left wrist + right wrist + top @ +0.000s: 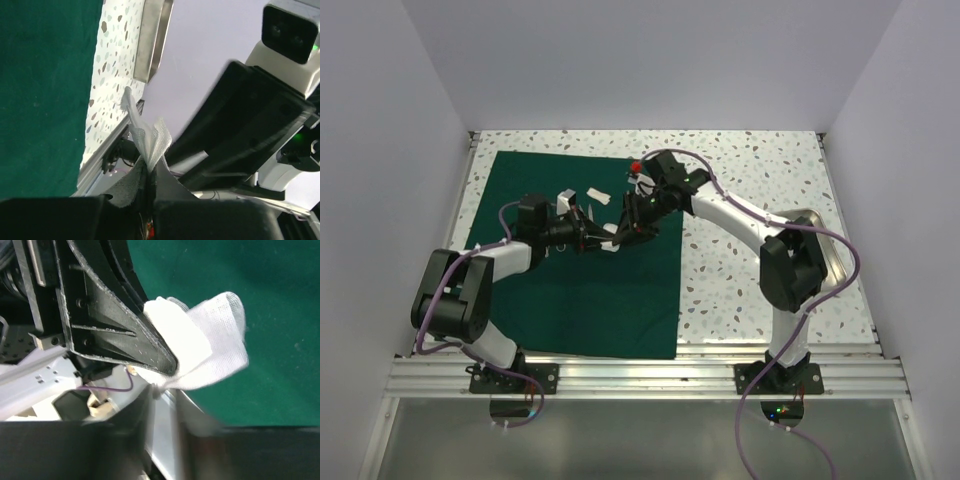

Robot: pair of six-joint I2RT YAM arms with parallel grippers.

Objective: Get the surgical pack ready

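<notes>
Starting left: surgical pack (580, 300) lies spread flat as an open sheet on the table (750, 200). Left gripper (600, 243) hovers over it, clamped on a gauze square (150, 140). Right gripper (621, 231) meets it tip to tip (grip unreadable). Risk: mistimed handover drops the gauze; low fingers could snag the cloth.

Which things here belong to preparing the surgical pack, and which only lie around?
In the job: green cloth, spread flat; gauze pinched by the left gripper.
Lying about: steel tray at the right; loose gauze squares on the cloth.
</notes>
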